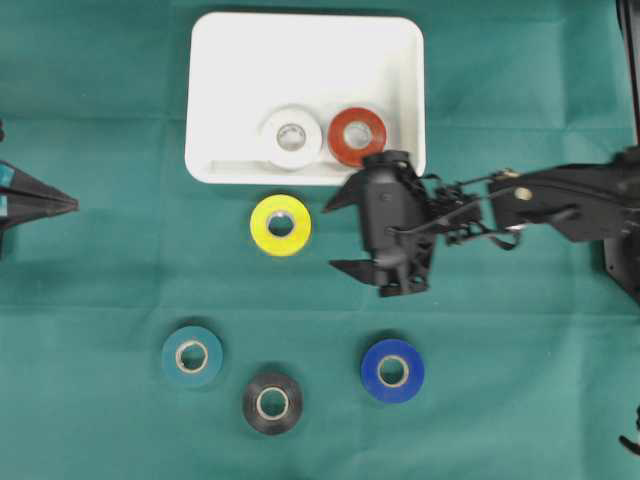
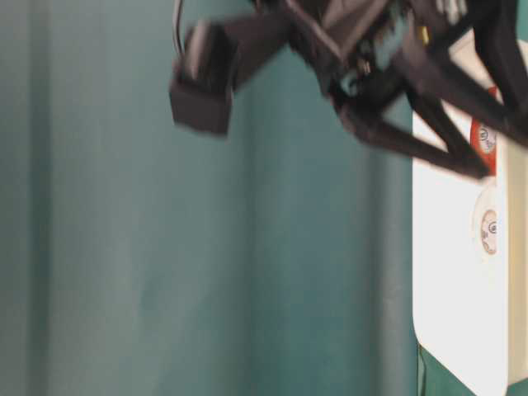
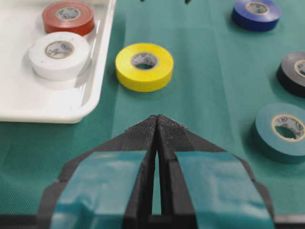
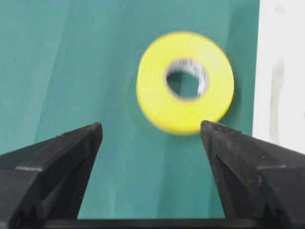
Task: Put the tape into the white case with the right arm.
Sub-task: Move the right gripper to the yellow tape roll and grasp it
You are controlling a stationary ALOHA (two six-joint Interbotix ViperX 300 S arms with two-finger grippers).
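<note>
The white case (image 1: 300,40) lies at the top middle and holds a white tape roll (image 1: 291,137) and a red one (image 1: 358,136). A yellow tape roll (image 1: 280,225) lies flat on the green cloth just below the case's front rim. My right gripper (image 1: 340,232) hovers right of the yellow roll, open and empty, with its two pointed fingers aimed at it. In the right wrist view the yellow roll (image 4: 186,81) sits just beyond the open gripper (image 4: 152,126), with the case (image 4: 281,71) to the right. My left gripper (image 3: 157,117) rests shut at the far left.
A teal roll (image 1: 192,356), a black roll (image 1: 272,402) and a blue roll (image 1: 392,370) lie on the cloth toward the front. The left gripper (image 1: 70,205) points in from the left edge. The right arm (image 1: 560,200) stretches in from the right.
</note>
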